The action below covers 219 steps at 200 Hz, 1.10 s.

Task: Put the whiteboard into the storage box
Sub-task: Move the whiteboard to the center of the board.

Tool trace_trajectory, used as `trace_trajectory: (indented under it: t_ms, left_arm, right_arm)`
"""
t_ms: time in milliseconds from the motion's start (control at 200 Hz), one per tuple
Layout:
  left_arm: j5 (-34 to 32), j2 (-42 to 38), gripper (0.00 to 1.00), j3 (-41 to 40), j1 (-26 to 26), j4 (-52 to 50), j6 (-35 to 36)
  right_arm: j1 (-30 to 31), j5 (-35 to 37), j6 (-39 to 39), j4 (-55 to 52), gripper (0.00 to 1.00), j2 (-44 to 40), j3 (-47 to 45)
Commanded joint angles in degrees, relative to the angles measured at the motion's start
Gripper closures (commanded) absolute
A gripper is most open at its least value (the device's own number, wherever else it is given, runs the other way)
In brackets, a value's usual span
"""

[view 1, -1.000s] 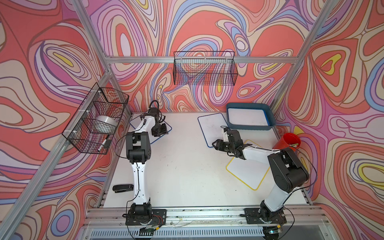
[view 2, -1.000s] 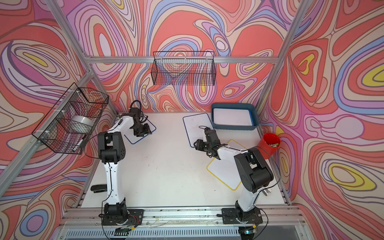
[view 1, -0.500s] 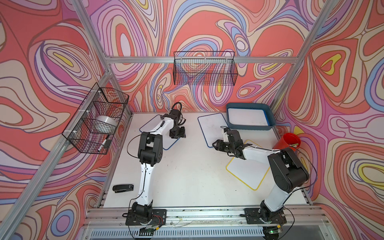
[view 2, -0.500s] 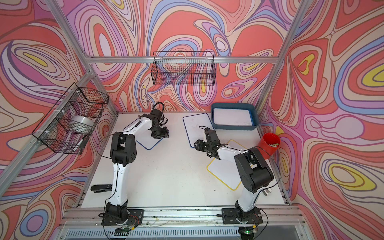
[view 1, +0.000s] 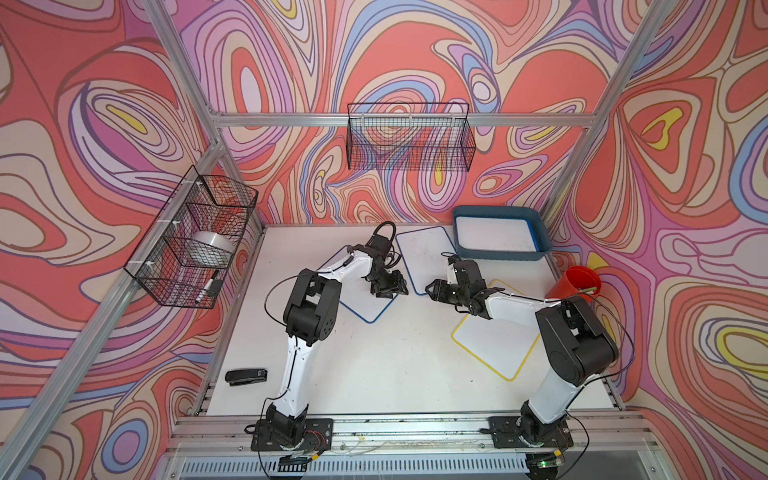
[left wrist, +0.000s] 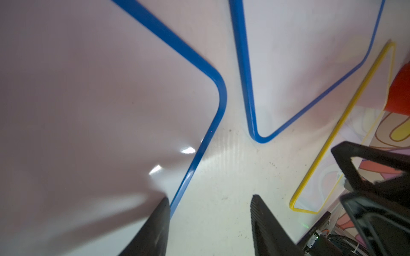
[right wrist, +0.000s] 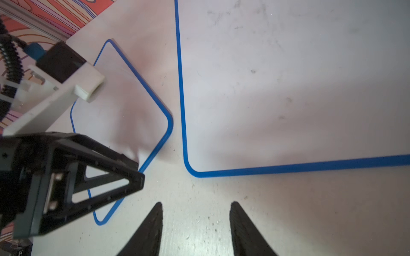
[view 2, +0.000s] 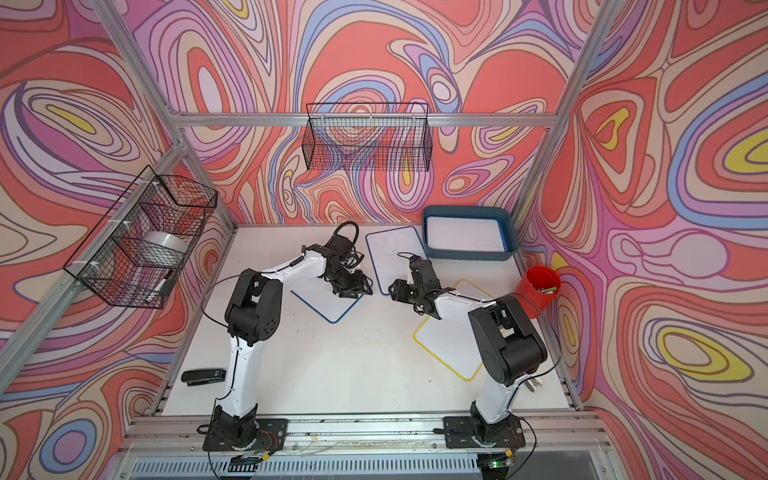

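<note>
Jaws parted, nothing held: left gripper [left wrist: 210, 219] is sliding a blue-framed whiteboard [left wrist: 88, 99] to the right, right gripper [right wrist: 196, 223] beside a second whiteboard [right wrist: 288, 88].

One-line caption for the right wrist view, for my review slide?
Right gripper open above the bare table, facing the rounded corner of a blue-edged whiteboard.

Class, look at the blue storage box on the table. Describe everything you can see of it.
The storage box is a shallow dark teal-blue tray, plastic by its look, rectangular with rounded corners and a flared rim. It sits level on the white table in the far right corner. A white board with a blue edge lies flat inside, covering most of its floor. Another blue-framed whiteboard lies on the table close beside it.
</note>
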Motion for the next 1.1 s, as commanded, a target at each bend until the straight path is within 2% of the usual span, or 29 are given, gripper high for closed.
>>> trace_trajectory:
  t_ms: [0, 180, 311, 436, 581, 686, 831, 942, 1092]
  left_arm:
    - [-0.4, -2.2, 0.46, -0.4, -0.5, 0.2, -0.7]
    - [-8.4, -6.5, 0.46, 0.4, -0.1, -1.0, 4.0]
    - [-13.2, -8.5, 0.45, 0.4, 2.0, -1.3, 6.4]
    - [-13.6, -8.0, 0.45, 0.8, 7.0, -1.5, 6.8]
    - [-11.5, -6.9, 0.45, 0.7, 15.3, 0.0, 5.2]
    - [-15.7, -6.3, 0.45, 1.2, 18.5, 1.5, 6.4]
    - [-24.8, -2.4, 0.44, 5.0, 19.7, 0.6, 10.2]
    - [-30.6, 1.7, 0.44, 10.8, 20.0, -2.6, 12.8]
    - [-33.7, 6.7, 0.43, 20.7, 20.0, -2.1, 14.8]
  right_arm:
    - [0.1, 0.4, -0.4, -0.7, 0.49, -0.1, 1.1]
    - [0.1, -0.6, -0.3, -0.4, 0.49, 0.6, 1.4]
    - [0.1, -1.3, -0.6, -0.9, 0.49, 1.2, 2.1]
    - [0.0, -2.7, -0.5, -1.3, 0.49, 3.3, 3.0]
    - [0.2, -4.1, -0.1, -1.5, 0.49, 4.2, 3.6]
    - [0.4, -4.0, 0.0, -1.1, 0.49, 4.3, 3.5]
    - [0.4, -4.3, 0.5, -0.5, 0.49, 4.9, 3.4]
    - [0.4, -4.3, 0.6, -0.4, 0.49, 5.5, 3.6]
    - [0.4, -4.5, 0.6, -0.4, 0.49, 5.8, 3.8]
